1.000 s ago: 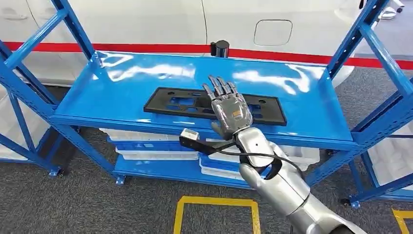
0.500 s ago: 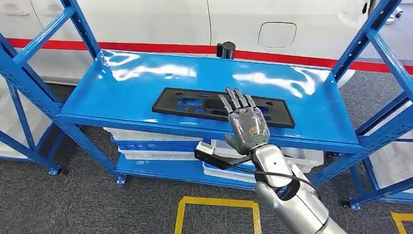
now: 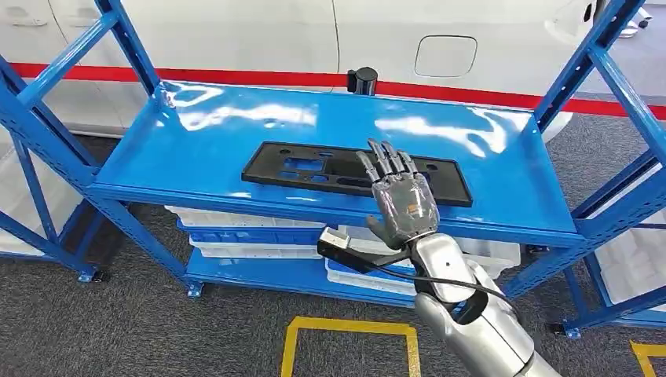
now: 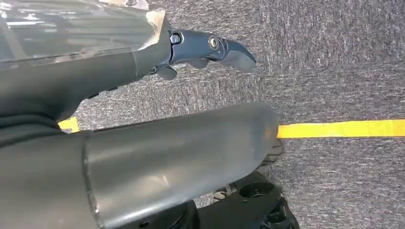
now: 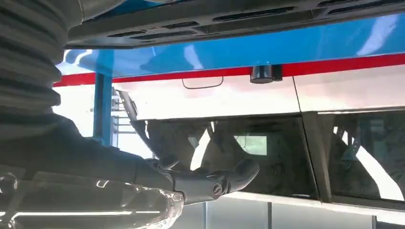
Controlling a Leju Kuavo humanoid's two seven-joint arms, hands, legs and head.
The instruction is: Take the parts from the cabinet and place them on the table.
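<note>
Now right hand (image 3: 402, 206) barely shifted, fingers (image 3: 386, 163) spread, empty, over black part (image 3: 314, 169); left hand open

Beyond the hand (image 3: 402, 206), a white car (image 3: 314, 35) behind a red barrier belt. Below the hand, stacked white trays (image 3: 251, 236). On the grey carpet (image 3: 118, 330) nearest, yellow floor tape (image 3: 349, 323).

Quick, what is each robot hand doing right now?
Left hand: hanging over the floor, holding nothing; open.
Right hand: open, fingers extended over the black part.
</note>
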